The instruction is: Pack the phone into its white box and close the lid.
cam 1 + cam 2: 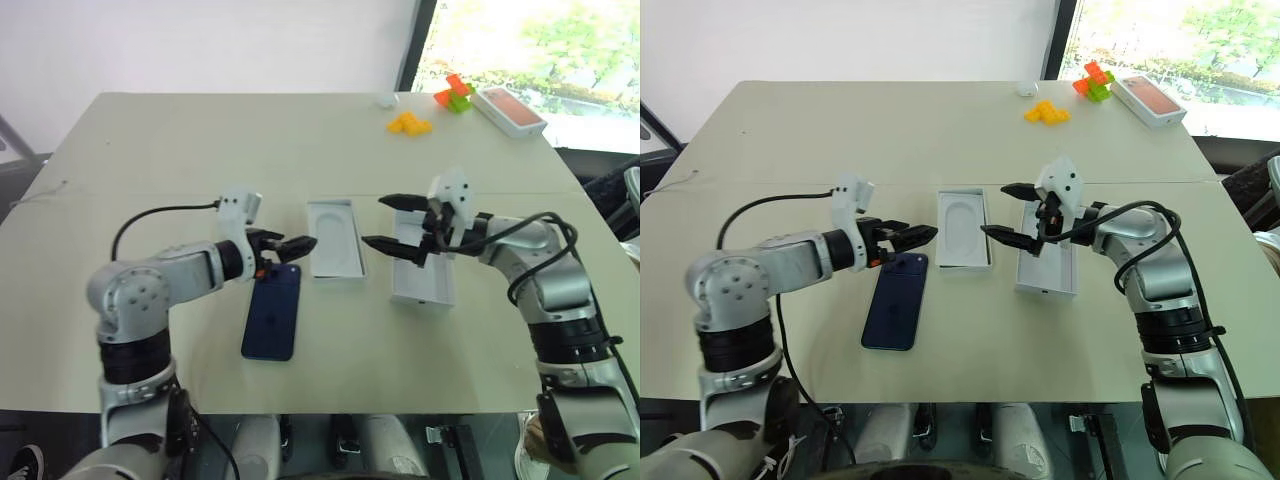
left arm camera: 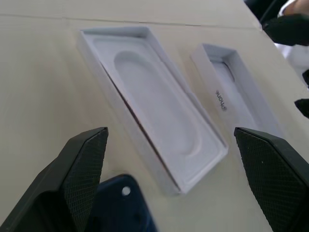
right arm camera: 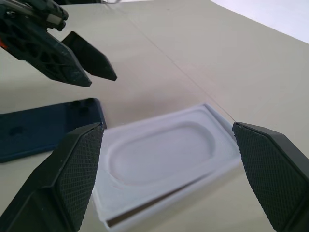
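Observation:
The dark blue phone [image 1: 272, 312] lies flat on the table, its near end toward the table's front edge. My left gripper [image 1: 300, 247] hovers open just over the phone's far end and holds nothing. Right of it stands the white box [image 1: 338, 274], with a thin white tray with an oval recess [image 1: 336, 235] lying in it, slightly tilted. Further right the lid [image 1: 424, 285] lies open side up, white with printed lettering inside. My right gripper [image 1: 377, 220] is open and empty, above the gap between the box and the lid, pointing toward the left gripper.
At the back right corner are a box with a red-orange top [image 1: 510, 110], yellow blocks [image 1: 410, 124] and orange and green blocks [image 1: 455, 95]. The tan table [image 1: 200, 140] has free room at the back and left.

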Robot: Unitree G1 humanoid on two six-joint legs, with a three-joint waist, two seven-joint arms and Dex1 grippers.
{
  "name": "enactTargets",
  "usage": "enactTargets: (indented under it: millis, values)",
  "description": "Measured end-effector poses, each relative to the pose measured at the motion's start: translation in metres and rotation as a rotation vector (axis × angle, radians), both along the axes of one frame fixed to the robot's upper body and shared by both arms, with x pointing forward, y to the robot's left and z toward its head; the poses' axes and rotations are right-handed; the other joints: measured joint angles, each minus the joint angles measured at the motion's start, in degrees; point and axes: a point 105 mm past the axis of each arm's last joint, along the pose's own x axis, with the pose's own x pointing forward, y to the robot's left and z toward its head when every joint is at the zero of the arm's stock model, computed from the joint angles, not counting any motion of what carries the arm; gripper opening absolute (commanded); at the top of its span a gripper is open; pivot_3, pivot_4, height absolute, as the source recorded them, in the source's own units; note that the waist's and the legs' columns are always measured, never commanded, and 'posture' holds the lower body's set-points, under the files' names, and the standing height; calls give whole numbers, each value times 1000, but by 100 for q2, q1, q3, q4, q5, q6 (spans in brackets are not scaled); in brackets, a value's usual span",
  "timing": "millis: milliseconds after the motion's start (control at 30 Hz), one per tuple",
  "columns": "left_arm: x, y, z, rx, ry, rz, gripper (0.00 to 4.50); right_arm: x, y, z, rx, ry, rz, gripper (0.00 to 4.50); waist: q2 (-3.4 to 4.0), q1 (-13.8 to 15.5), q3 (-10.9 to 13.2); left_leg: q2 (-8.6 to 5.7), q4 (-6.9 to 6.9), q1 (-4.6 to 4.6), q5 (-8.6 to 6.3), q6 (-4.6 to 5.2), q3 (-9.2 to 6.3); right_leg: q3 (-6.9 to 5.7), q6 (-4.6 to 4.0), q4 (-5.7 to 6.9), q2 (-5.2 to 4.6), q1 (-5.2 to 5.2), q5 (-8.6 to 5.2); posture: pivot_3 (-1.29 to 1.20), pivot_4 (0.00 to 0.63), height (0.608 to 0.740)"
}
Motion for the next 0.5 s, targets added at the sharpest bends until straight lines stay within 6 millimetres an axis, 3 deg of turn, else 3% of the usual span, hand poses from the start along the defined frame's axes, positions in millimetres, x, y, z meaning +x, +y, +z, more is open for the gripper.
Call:
enactTargets:
  millis: [100, 333, 500]
  values:
    - [-9, 22, 3, 107, -110, -46, 4441, 3, 13, -6, 4, 14, -19, 3644, 2, -17, 0, -1, -6, 0, -1, -1, 2, 0, -4, -1, -4, -3, 0, 0, 150, 737]
    - [-32, 46, -1, 173, -273, -187, 4441, 10, 41, -26, -55, 38, -84, 89, 5, 14, 2, -3, -12, -11, -4, 3, 1, -1, -33, -6, -14, -17, 8, 0, 150, 737]
    - [-34, 47, 4, 185, -363, -205, 4441, 4, 53, -43, -185, 32, -50, 89, 5, 6, 2, -5, -12, -15, -7, 11, 2, -1, -31, -15, -16, -17, 8, 0, 150, 737]
